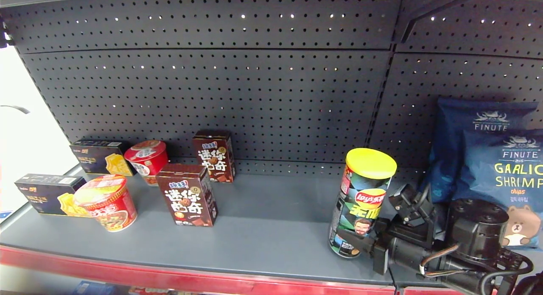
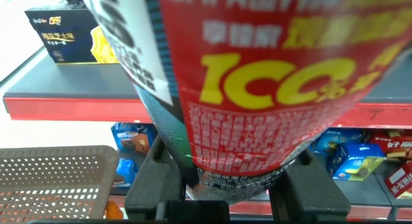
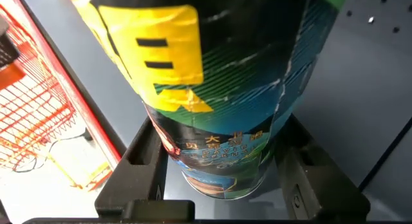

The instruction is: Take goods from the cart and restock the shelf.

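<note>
Right end effector [image 1: 379,221] is pinching the lower part of the yellow-lidded can [image 1: 365,201], one finger on the near side and one on the far side. The can stands upright on the grey shelf [image 1: 271,227], toward its right end and close to the red front edge. Two blue chip bags [image 1: 500,159] lean against the perforated back panel just to the right of the can, one in front of the other. Left end effector [image 2: 225,185] is clamped on the base of a red can [image 2: 257,89], a finger on either side; the can is held in front of the shelf, with a mesh basket [image 2: 51,179] nearby. Stock on the left half of the shelf, well apart from the yellow-lidded can: two brown boxes [image 1: 188,193], one behind the other; two red noodle cups [image 1: 108,204] to their left; two dark boxes [image 1: 46,193] at the far left end. All of these items stand upright in two rough rows, front and back.
</note>
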